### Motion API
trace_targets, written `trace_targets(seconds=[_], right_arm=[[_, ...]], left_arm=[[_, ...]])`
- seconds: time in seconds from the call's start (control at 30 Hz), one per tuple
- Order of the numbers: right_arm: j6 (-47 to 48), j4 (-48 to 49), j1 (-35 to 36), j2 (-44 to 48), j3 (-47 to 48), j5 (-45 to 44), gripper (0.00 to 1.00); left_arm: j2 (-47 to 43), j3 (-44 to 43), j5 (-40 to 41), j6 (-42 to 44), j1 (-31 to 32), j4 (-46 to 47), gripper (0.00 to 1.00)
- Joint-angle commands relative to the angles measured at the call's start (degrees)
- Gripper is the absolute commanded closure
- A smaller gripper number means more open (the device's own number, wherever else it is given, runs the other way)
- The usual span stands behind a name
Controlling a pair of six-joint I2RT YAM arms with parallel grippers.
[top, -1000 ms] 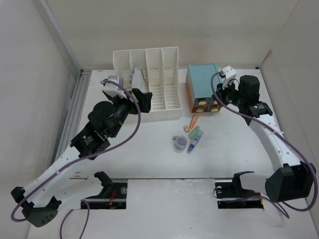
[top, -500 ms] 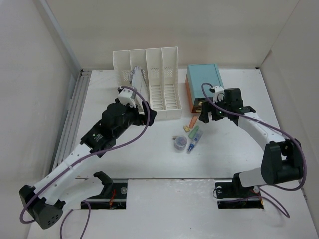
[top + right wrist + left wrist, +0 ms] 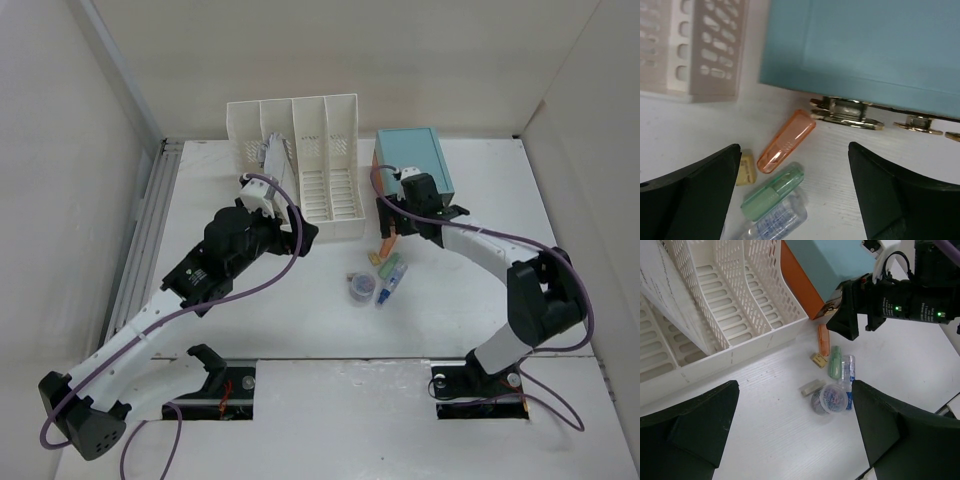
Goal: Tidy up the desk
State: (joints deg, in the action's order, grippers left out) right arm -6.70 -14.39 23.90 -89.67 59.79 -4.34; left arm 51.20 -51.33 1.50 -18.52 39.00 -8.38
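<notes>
On the white desk [image 3: 250,330] a small cluster lies in front of the teal drawer box [image 3: 412,160]. It holds an orange case [image 3: 786,141], a green case [image 3: 772,191], a clear blue-labelled bottle [image 3: 775,220], a yellowish eraser [image 3: 746,170], a grey eraser [image 3: 813,386] and a tub of paper clips [image 3: 833,398]. My right gripper [image 3: 392,222] hangs open just above the orange case, holding nothing. My left gripper [image 3: 300,232] is open and empty at the front of the white file rack [image 3: 310,170], left of the cluster.
The rack holds papers [image 3: 272,155] in a left slot. Brass drawer handles [image 3: 847,112] line the teal box's orange front. A grey rail [image 3: 150,230] runs along the desk's left edge. White walls enclose the back and both sides.
My right arm swung left from the box's right front to its left front corner, over the cluster, and its jaws opened. My left arm lowered at the front of the rack, then stayed still.
</notes>
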Motion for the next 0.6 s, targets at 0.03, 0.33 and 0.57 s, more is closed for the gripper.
trace_targets(seconds=[0.03, 0.33, 0.57], right_arm=[[-3.67, 2.70, -0.78, -0.60, 3.67, -8.04, 0.09], [-2.88, 6.39, -0.79, 0.72, 5.42, -10.34, 0.11], [-4.11, 8.85, -1.31, -1.21, 6.04, -13.75, 0.15]], left_arm=[[-1.45, 0.27, -1.15, 0.15, -0.07, 2.93, 0.06], [-0.93, 0.27, -1.67, 0.68, -0.07, 2.93, 0.06], [-0.93, 0.79, -2.20, 0.68, -0.07, 2.93, 0.06]])
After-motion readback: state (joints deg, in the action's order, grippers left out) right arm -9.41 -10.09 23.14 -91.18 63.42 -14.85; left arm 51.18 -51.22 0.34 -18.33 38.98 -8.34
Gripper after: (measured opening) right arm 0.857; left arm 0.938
